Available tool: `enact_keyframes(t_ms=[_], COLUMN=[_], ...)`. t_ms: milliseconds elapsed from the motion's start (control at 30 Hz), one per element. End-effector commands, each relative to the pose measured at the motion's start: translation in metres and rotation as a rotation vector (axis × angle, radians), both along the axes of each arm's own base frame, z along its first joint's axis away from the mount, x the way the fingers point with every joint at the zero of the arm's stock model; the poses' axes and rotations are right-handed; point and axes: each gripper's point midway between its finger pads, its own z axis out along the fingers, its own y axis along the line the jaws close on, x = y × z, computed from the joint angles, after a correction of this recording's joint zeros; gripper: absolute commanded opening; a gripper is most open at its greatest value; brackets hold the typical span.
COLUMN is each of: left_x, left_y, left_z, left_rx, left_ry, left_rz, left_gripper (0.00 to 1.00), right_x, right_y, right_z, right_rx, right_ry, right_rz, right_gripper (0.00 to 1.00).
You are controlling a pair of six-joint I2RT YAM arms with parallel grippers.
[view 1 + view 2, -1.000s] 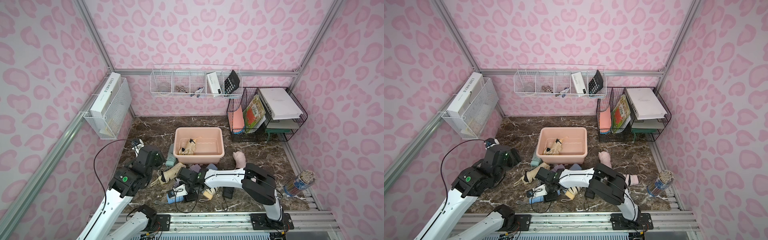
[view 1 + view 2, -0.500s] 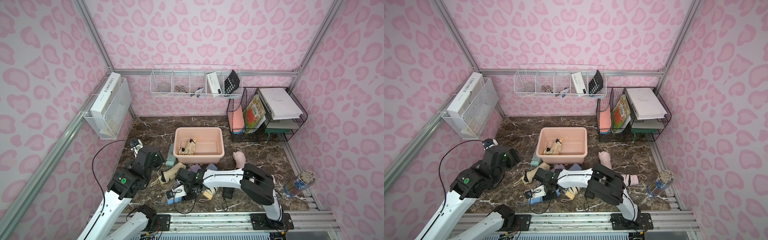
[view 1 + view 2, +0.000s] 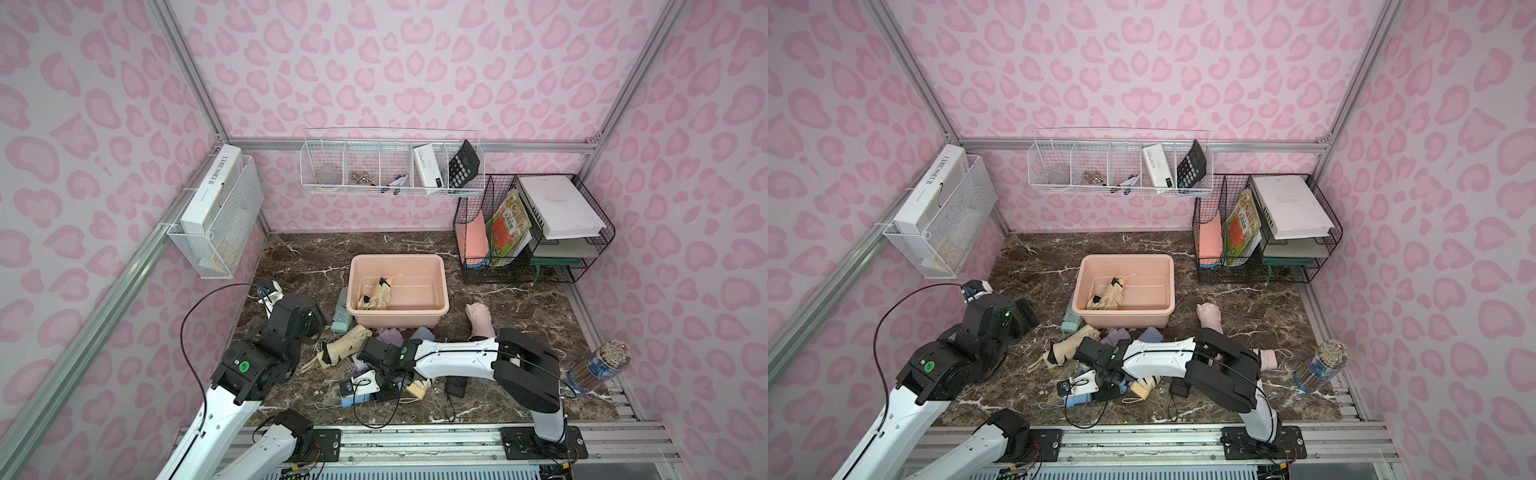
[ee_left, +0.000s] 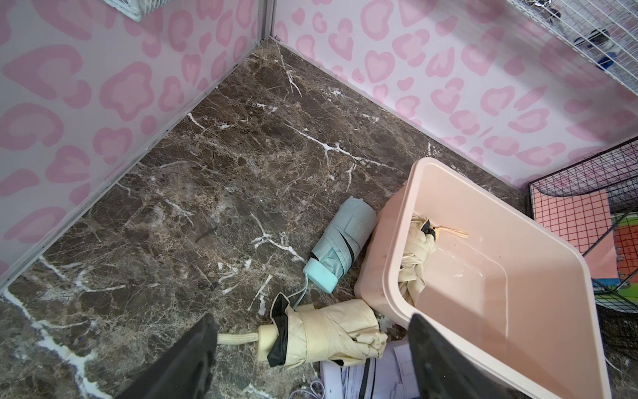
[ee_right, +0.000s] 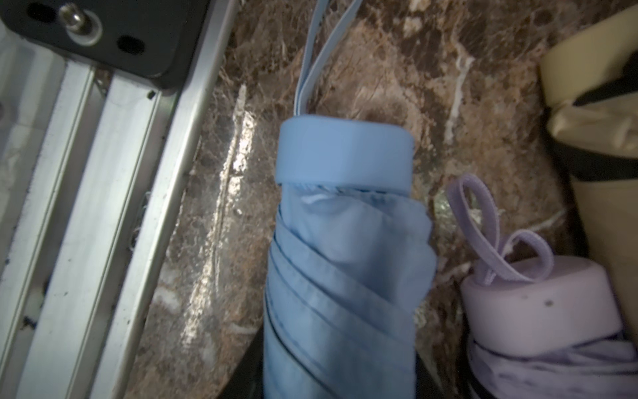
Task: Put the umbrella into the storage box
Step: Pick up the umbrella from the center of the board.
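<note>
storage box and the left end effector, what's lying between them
The mint-green folded umbrella lies between the left end effector and the storage box, close beside the box's wall. Both top views and the left wrist view show it.

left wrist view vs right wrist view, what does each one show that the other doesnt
Only the left wrist: the storage box holding a cream umbrella, a mint umbrella beside it, and the open left gripper. Only the right wrist: the blue umbrella clamped in the right gripper and the aluminium rail. Both: the brown marble tabletop.
</note>
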Motion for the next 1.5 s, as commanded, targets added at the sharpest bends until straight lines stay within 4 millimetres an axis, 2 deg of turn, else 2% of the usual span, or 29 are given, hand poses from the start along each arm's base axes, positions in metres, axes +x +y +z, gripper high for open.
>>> enact_keyframes(t_ms=[0,333,600,800,967,1067,1200,1467], left_x=[-0.002,0.006,0.029,0.059,0.082,0.093,0.106,0.116], left_y=[0.004,-0.001,-0.019,-0.051,-0.073,-0.082,-0.089,-0.092], left_z=[-0.001,0.010,0.020,0.004,-0.012,-0.023,-0.041,-0.074], left_rx=[0.008,0.030,0.074,0.053,0.023,0.029,0.050,0.080], left_ry=[0.003,-0.023,-0.014,0.061,0.112,0.147,0.199,0.320], left_rz=[0.018,-0.020,-0.106,-0.247,-0.355,-0.413,-0.488,-0.527], left_gripper=[0.87,0.87,0.87,0.88,0.88,0.85,0.80,0.72], right_x=[0.002,0.018,0.038,0.069,0.106,0.132,0.167,0.210], right_y=[0.007,0.007,-0.014,-0.042,-0.068,-0.079,-0.089,-0.090], right_z=[0.020,0.096,0.163,0.212,0.243,0.251,0.249,0.234], right_rx=[0.081,0.352,0.583,0.809,0.954,0.969,0.957,0.916], right_ry=[0.020,0.069,0.128,0.194,0.271,0.310,0.396,0.516], right_rz=[-0.038,-0.163,-0.333,-0.587,-0.851,-1.006,-1.206,-1.419], right_gripper=[0.25,0.22,0.20,0.19,0.18,0.17,0.16,0.15])
